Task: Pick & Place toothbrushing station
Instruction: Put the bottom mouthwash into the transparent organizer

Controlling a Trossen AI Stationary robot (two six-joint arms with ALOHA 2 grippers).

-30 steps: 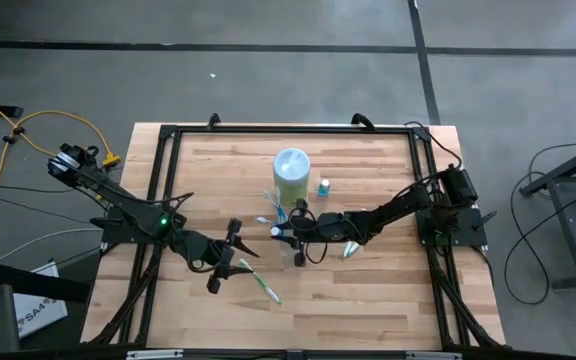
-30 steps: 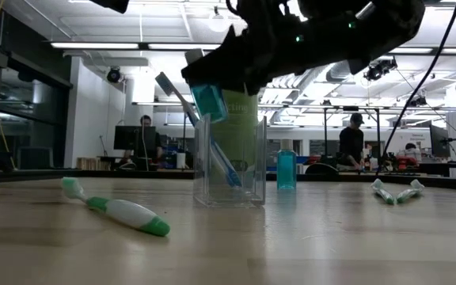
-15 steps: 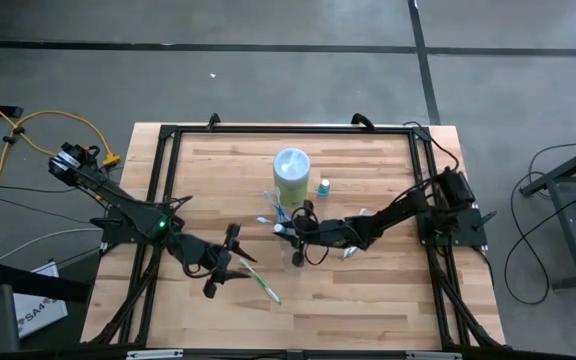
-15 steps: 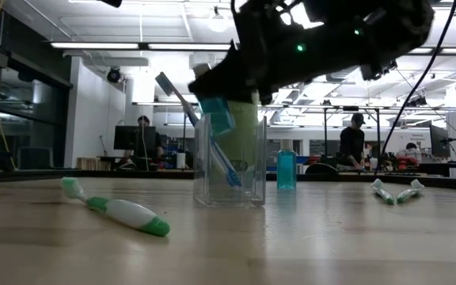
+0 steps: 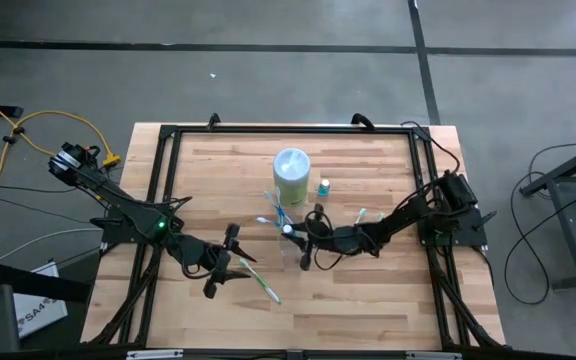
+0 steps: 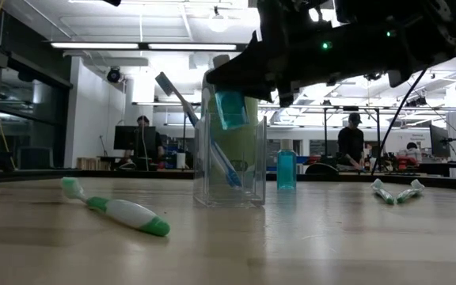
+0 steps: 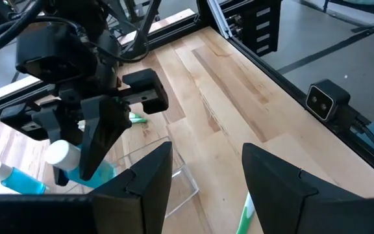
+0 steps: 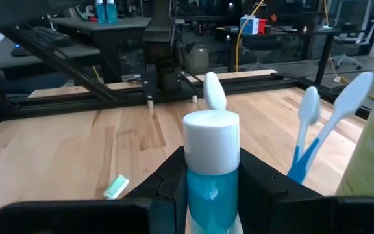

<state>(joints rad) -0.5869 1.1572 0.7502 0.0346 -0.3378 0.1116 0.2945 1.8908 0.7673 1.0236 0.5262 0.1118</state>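
Observation:
A clear tumbler [image 6: 229, 162] stands on the wooden table with blue-and-white toothbrushes [image 8: 317, 140] leaning in it. My right gripper [image 5: 298, 240] is shut on a small blue bottle with a white cap, right at the tumbler's mouth. I cannot tell whether the bottle's lower end is inside the tumbler. My left gripper [image 5: 230, 262] hangs open just left of the tumbler, holding nothing. A green-and-white toothbrush [image 5: 262, 283] lies flat beside it. Two more toothbrushes [image 5: 364, 217] lie toward the right. My right gripper pinches the bottle's blue body [image 8: 211, 190] between its two fingers [image 8: 174, 179], below the white cap [image 8: 211, 140]. The fingers come in level from the table's right and lie across the bottle. The bottle is lifted clear of the table, nearly upright, cap up.
A tall pale-green canister [image 5: 291, 170] stands just behind the tumbler, with a small blue bottle [image 5: 324, 186] to its right. A black frame [image 5: 288, 128] runs around the table's edges. Bare wood lies at the near right. People are in the room behind.
My right gripper has carried the bottle a little toward the table's right and slightly down, rolling its wrist. The bottle, tilted at first, now stands more upright at the tumbler's mouth. The tumbler and the toothbrushes have stayed put.

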